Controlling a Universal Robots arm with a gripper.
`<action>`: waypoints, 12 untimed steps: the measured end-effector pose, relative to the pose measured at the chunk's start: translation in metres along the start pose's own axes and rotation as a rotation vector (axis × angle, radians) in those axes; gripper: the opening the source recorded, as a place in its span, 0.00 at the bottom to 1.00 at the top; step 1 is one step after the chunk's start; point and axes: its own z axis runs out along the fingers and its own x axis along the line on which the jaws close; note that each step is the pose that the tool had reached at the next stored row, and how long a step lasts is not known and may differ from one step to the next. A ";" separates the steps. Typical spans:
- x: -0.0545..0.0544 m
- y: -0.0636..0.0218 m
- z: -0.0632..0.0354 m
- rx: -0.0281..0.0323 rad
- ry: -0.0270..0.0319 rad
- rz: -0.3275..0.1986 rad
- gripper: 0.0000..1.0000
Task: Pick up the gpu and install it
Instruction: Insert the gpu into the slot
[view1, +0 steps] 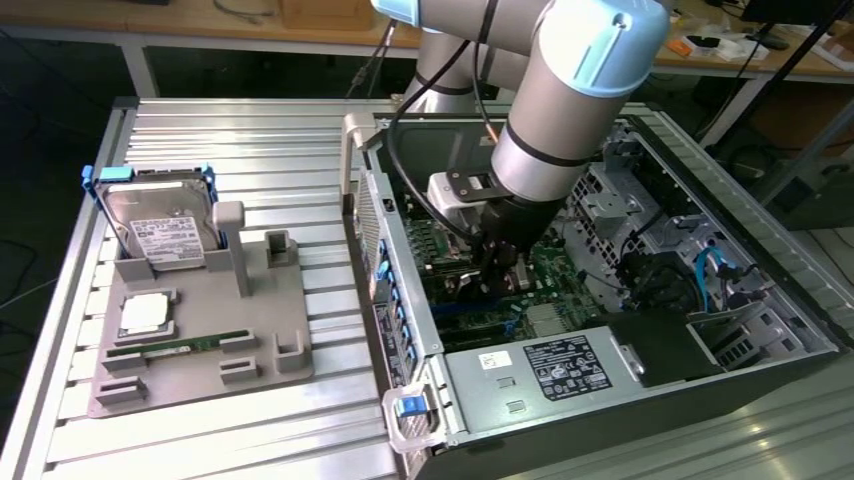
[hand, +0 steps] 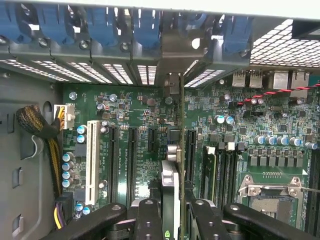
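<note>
My gripper (view1: 498, 268) is deep inside the open computer case (view1: 400, 330), just over the green motherboard (view1: 461, 285). Seen from the wrist, the gripper (hand: 175, 220) is shut on the gpu (hand: 171, 175), which shows edge-on as a thin card between the two black fingers (hand: 149, 220). The card runs across the motherboard (hand: 135, 115) between two black expansion slots (hand: 190, 150). Its silver end bracket (hand: 173, 85) reaches the slotted rear wall of the case. I cannot tell whether the card's edge sits in a slot.
On the exterior view's left, a grey fixture tray (view1: 200, 340) carries a hard drive (view1: 160, 230), a processor (view1: 144, 315) and a memory stick (view1: 174, 348). A power supply (view1: 561, 368) fills the case's near end. Blue latches (hand: 145, 25) line the rear wall. A white slot (hand: 92, 160) and cable bundle (hand: 37, 125) flank the card.
</note>
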 end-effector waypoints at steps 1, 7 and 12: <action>0.000 0.0000 0.0000 -0.0001 0.0000 0.000 0.27; 0.000 0.0000 0.0000 0.0003 -0.0002 0.008 0.27; 0.000 0.0000 0.0000 0.0005 -0.0004 0.018 0.27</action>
